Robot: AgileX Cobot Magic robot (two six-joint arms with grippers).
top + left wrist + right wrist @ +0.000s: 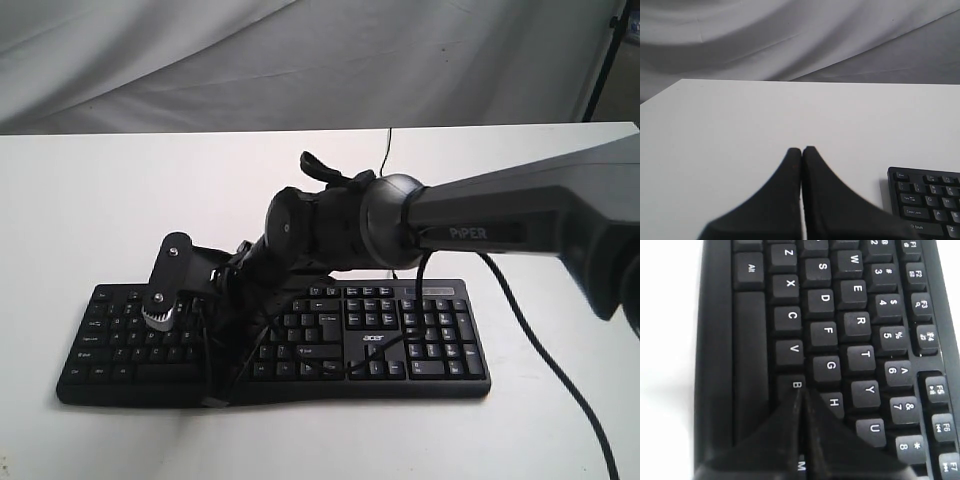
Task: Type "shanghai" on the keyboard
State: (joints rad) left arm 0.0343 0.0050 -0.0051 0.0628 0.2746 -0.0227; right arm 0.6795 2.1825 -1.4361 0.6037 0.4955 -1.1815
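The keyboard (400,340) sat flat on the white table (100,200) toward 6 o'clock in the exterior view, with its long axis running 9 to 3, number pad at the 3 o'clock end and cable (389,150) trailing off to 12. Right gripper (801,395) had its jaws pinched together, tip between the B key (796,384) and H key (834,402), though I couldn't tell if it was pressing. Left gripper (801,150) was closed on nothing too, over bare table near one keyboard corner.

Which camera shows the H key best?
The right wrist view: the H key is close and legible, just beside the shut right tool tip. The exterior view's arm hides it; the left wrist view catches only the keyboard corner.
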